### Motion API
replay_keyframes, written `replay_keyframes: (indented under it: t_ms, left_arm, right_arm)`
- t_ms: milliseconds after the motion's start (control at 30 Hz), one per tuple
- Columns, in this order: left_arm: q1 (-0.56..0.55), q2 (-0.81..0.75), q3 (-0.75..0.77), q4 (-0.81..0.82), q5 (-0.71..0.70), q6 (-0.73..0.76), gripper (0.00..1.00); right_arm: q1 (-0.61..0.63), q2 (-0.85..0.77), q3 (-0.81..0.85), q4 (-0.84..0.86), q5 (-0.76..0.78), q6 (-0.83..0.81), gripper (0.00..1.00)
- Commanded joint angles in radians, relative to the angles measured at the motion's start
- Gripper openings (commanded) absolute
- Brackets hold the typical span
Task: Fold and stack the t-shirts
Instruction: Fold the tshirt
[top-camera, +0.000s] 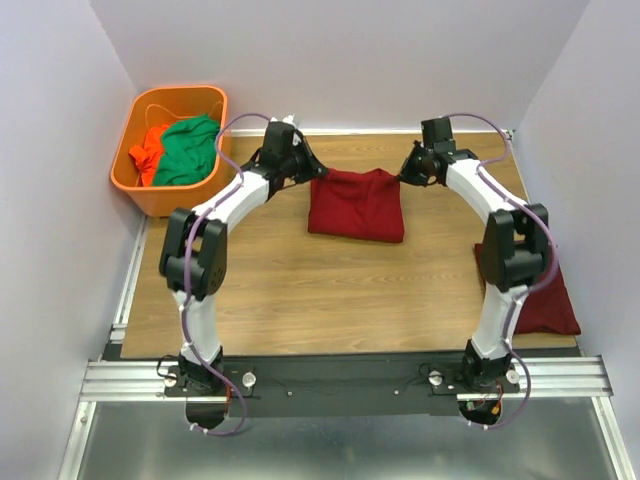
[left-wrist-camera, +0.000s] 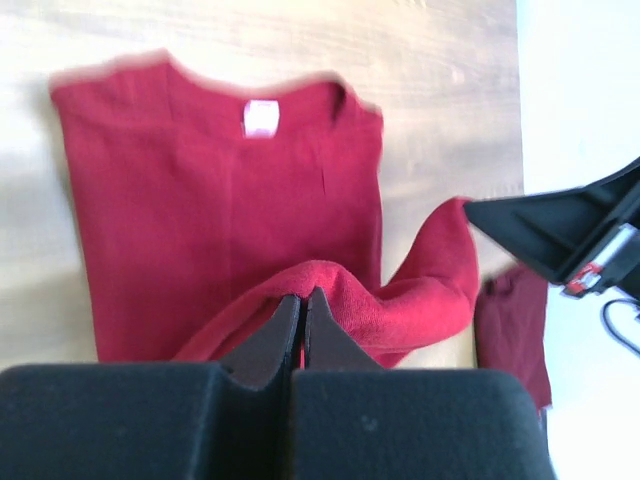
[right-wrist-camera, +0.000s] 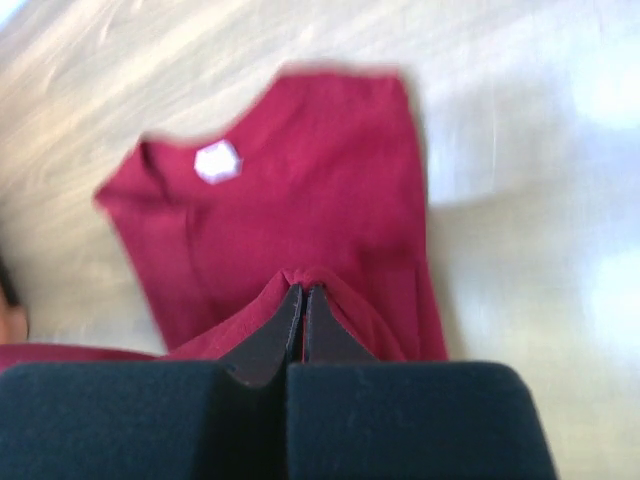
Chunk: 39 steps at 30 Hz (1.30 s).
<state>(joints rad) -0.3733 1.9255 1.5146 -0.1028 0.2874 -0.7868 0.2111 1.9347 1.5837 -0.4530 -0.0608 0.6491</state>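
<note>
Two robot arms are working a maroon t-shirt (top-camera: 358, 205) at the far middle of the tabletop (top-camera: 300, 290). The left gripper (left-wrist-camera: 303, 300) and the right gripper (right-wrist-camera: 303, 295) are each clamping shut on a raised ridge of the shirt's fabric, one at each far corner, with the fingertips pressed together and cloth bunching over them. Below the grippers the shirt is lying in a roughly square, partly folded shape. Its small white neck label (left-wrist-camera: 259, 118) is showing at the collar, on the side facing the far edge.

A second maroon t-shirt (top-camera: 550, 300) is lying at the right edge of the tabletop, partly hidden behind the right arm and well apart from the first. An orange basket (top-camera: 170, 200) is sitting just beyond the far left corner, holding a green garment (top-camera: 190, 150) and a bright orange garment (top-camera: 150, 150) side by side.
</note>
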Motion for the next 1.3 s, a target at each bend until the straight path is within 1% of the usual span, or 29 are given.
replay_keyframes:
  t_ms: [0, 33, 67, 100, 200, 300, 433, 533, 567, 633, 667, 700, 733, 767, 800, 867, 900, 1033, 1100, 1133, 1167, 1267]
  left_arm:
    - [0.036, 0.151, 0.137, -0.011, 0.015, 0.027, 0.0]
    - [0.04, 0.185, 0.162, -0.011, 0.013, 0.026, 0.0]
    - [0.043, 0.252, 0.212, -0.012, 0.013, 0.026, 0.0]
    - [0.045, 0.282, 0.234, -0.018, 0.004, 0.026, 0.0]
    - [0.053, 0.374, 0.289, -0.006, -0.008, 0.017, 0.0]
    - [0.056, 0.446, 0.332, -0.001, 0.013, 0.009, 0.0]
    - [0.056, 0.477, 0.326, -0.006, 0.01, -0.009, 0.0]
    - [0.053, 0.442, 0.241, 0.006, -0.002, -0.031, 0.0]
    - [0.051, 0.405, 0.167, 0.015, -0.008, -0.052, 0.0]
    - [0.045, 0.359, 0.078, 0.066, -0.02, -0.077, 0.0]
    - [0.043, 0.307, -0.023, 0.087, -0.022, -0.109, 0.0]
    - [0.039, 0.279, -0.077, 0.141, -0.025, -0.123, 0.0]
    - [0.036, 0.253, -0.126, 0.164, -0.028, -0.138, 0.0]
    - [0.027, 0.201, -0.216, 0.182, -0.031, -0.162, 0.0]
    - [0.021, 0.176, -0.258, 0.221, -0.033, -0.172, 0.0]
    - [-0.004, 0.112, -0.359, 0.239, -0.042, -0.18, 0.0]
    - [-0.013, 0.089, -0.388, 0.248, -0.051, -0.181, 0.0]
    - [-0.045, -0.035, -0.569, 0.293, -0.059, -0.196, 0.0]
    - [-0.064, -0.075, -0.616, 0.298, -0.062, -0.198, 0.0]
    - [-0.07, -0.121, -0.639, 0.299, -0.063, -0.204, 0.0]
    - [-0.075, -0.144, -0.681, 0.302, -0.063, -0.204, 0.0]
    - [-0.085, -0.213, -0.715, 0.298, -0.071, -0.181, 0.0]
  right_arm:
    - [-0.021, 0.156, 0.136, 0.048, -0.014, -0.012, 0.01]
    - [-0.022, 0.196, 0.159, 0.048, -0.02, -0.014, 0.01]
    - [-0.024, 0.231, 0.18, 0.051, -0.027, -0.014, 0.01]
    - [-0.024, 0.3, 0.23, 0.056, -0.03, -0.012, 0.01]
    - [-0.026, 0.416, 0.312, 0.06, -0.062, -0.006, 0.01]
    - [-0.026, 0.492, 0.354, 0.06, -0.093, 0.001, 0.01]
    - [-0.027, 0.512, 0.354, 0.062, -0.105, 0.0, 0.01]
    - [-0.027, 0.488, 0.302, 0.063, -0.094, 0.0, 0.01]
    - [-0.026, 0.477, 0.258, 0.065, -0.094, 0.0, 0.01]
    - [-0.026, 0.452, 0.201, 0.071, -0.094, 0.001, 0.01]
    - [-0.026, 0.417, 0.167, 0.077, -0.093, 0.004, 0.01]
    - [-0.026, 0.399, 0.091, 0.083, -0.086, 0.014, 0.01]
    - [-0.026, 0.374, 0.049, 0.095, -0.091, 0.018, 0.01]
    - [-0.026, 0.328, 0.007, 0.124, -0.099, 0.024, 0.01]
    - [-0.024, 0.301, -0.09, 0.138, -0.103, 0.032, 0.01]
    - [-0.022, 0.241, -0.195, 0.183, -0.1, 0.043, 0.01]
    - [-0.022, 0.175, -0.284, 0.194, -0.096, 0.053, 0.01]
    - [-0.015, 0.008, -0.503, 0.263, -0.112, 0.061, 0.01]
    - [-0.01, -0.049, -0.572, 0.275, -0.123, 0.063, 0.01]
    - [-0.003, -0.109, -0.626, 0.284, -0.128, 0.061, 0.01]
    - [-0.001, -0.132, -0.651, 0.286, -0.128, 0.06, 0.01]
    - [-0.001, -0.212, -0.688, 0.287, -0.129, 0.054, 0.01]
